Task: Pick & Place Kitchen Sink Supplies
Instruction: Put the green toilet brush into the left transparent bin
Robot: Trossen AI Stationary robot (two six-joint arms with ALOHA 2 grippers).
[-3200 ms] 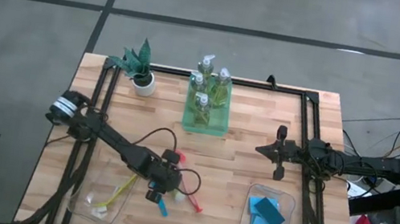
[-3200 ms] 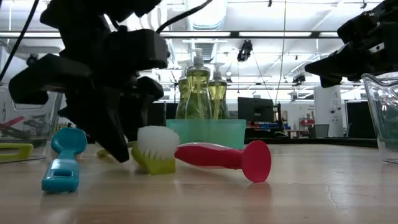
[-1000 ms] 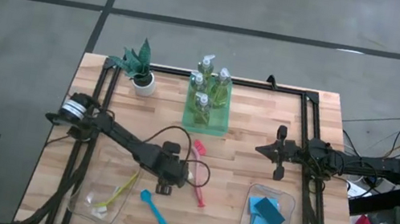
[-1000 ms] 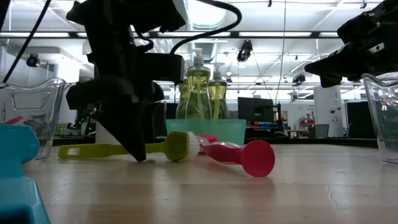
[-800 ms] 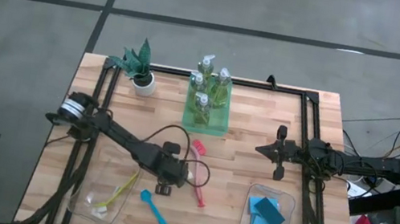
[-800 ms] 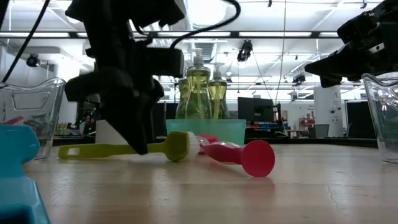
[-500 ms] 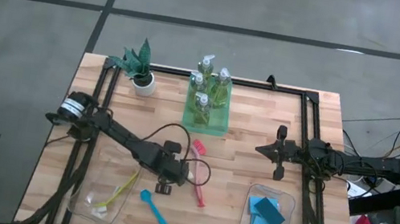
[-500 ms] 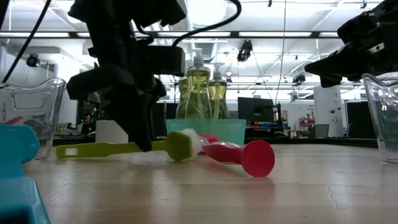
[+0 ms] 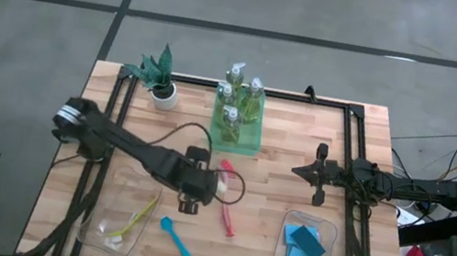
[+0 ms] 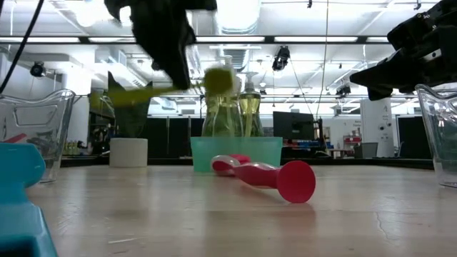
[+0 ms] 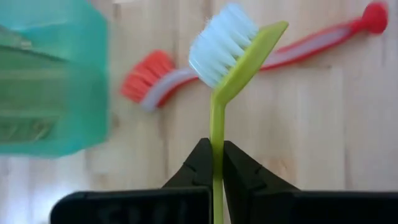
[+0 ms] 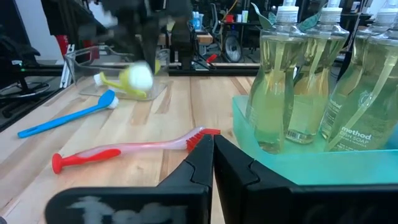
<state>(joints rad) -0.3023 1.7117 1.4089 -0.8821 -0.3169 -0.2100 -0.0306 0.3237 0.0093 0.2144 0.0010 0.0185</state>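
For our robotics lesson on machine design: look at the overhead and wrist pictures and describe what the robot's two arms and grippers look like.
Both arms are dark, slim and jointed. The left arm has a silver-banded base joint and a black cable looping over its wrist. The right arm looks matte black. The left gripper has two tapered black fingers, as does the right gripper.

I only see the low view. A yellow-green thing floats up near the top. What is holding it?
Observer: The left gripper, shut on the yellow-green brush by its handle; the left wrist view shows the pinch.
Operator: What's in the clear bin at my left edge?
Observer: From above, a yellow brush lies inside.
Operator: And at upper right?
Observer: The right gripper is shut and empty, facing the soap bottles in the green tray.
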